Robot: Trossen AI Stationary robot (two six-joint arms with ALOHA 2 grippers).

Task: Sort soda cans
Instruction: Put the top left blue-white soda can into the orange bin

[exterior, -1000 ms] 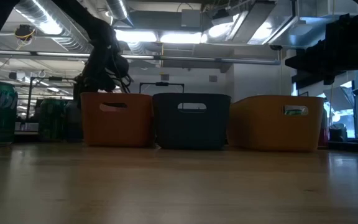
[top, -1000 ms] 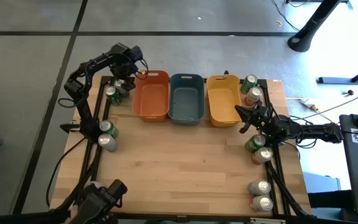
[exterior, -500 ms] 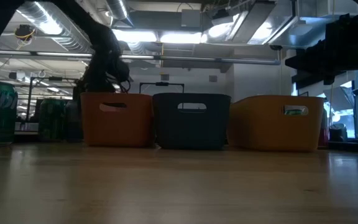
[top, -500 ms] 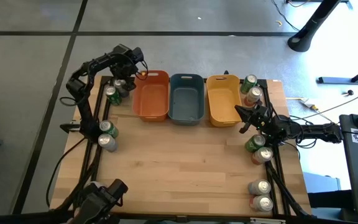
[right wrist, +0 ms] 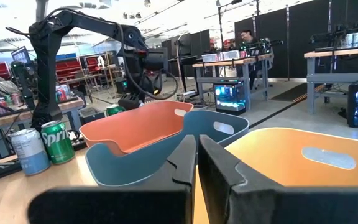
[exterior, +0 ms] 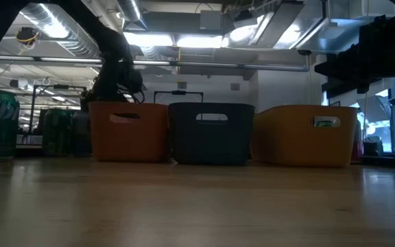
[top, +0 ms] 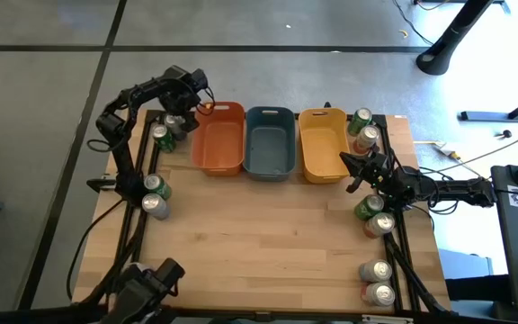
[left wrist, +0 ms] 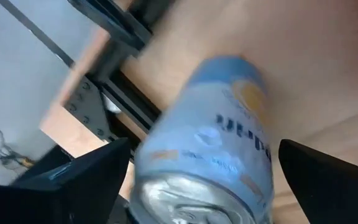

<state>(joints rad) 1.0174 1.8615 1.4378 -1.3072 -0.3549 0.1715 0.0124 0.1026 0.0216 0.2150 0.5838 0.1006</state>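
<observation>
Place: a robotics lab or workshop.
Evidence: workbenches (right wrist: 347, 56) with equipment, exposed ceiling ducts (exterior: 67, 41), strip lights (exterior: 184, 41) are seen.

Two dark jointed arms, black cabling

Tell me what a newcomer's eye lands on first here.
Three bins in a row at the table's far edge: orange bin, grey-blue bin, yellow bin. Soda cans cluster along both side edges, such as a green can by the yellow bin. The left pincer hovers over cans at the far left corner, open around a pale blue can; the right pincer, shut, waits beside the yellow bin.
</observation>
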